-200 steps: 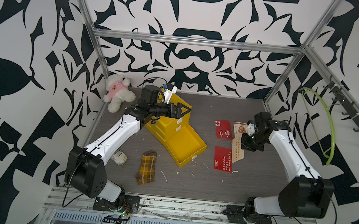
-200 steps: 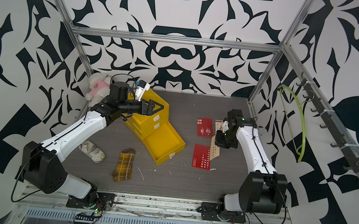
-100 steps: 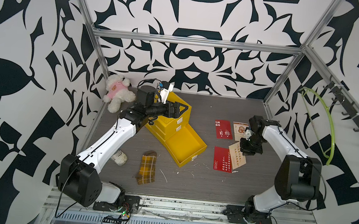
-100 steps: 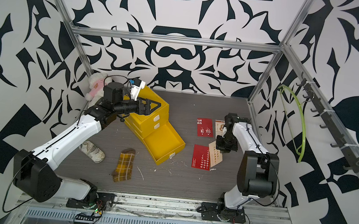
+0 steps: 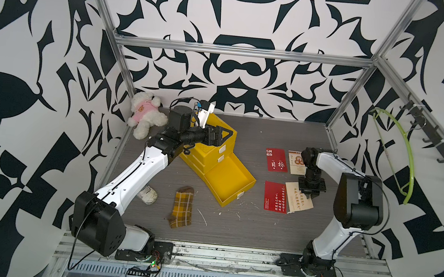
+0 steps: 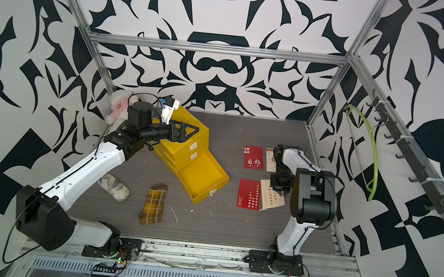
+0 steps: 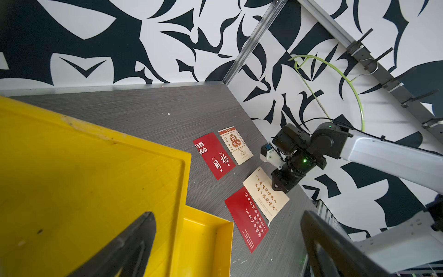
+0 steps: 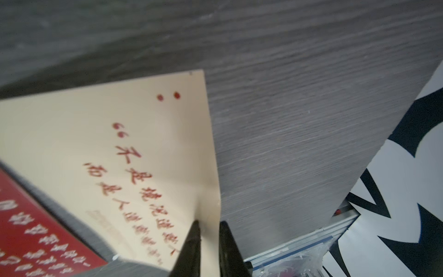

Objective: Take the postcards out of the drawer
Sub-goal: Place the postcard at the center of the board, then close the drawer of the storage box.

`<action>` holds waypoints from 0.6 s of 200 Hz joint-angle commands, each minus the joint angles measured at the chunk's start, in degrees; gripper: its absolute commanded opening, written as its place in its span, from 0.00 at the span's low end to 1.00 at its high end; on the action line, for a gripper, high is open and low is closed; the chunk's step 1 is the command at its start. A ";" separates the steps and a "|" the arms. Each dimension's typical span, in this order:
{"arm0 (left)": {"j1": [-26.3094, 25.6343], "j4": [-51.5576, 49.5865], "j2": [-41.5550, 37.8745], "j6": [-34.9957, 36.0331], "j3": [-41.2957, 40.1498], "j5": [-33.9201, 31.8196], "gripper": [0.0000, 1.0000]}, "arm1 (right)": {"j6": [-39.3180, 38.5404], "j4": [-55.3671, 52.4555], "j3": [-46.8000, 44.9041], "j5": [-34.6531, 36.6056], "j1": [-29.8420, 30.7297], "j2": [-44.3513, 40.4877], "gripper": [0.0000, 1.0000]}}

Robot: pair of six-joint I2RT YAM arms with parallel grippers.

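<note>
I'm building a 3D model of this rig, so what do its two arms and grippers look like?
The left arm and right arm share white link shells, black joint housings and thin black cables. The left gripper and right gripper each have two black, tapering, pointed fingers. A small green light glows on the right wrist.

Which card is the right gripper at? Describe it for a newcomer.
Right of the yellow drawer unit, four postcards lie in two pairs. In the pair nearer the arm bases, it is the cream card beside a red card: red brush-style writing, no round emblem.
</note>
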 commanded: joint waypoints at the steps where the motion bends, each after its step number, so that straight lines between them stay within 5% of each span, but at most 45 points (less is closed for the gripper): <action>1: 0.08 0.25 -0.13 0.60 -0.28 0.82 0.99 | 1.46 -0.68 -0.36 3.57 -0.38 -0.61 0.23; 59: 0.08 0.06 -0.06 0.40 -0.28 -0.64 0.99 | 2.11 -1.20 2.95 4.33 -0.38 -6.90 0.31; 120: 4.06 -9.93 -5.40 3.65 -1.55 -12.97 0.99 | -0.29 25.41 -6.39 -14.18 -0.04 -22.99 0.33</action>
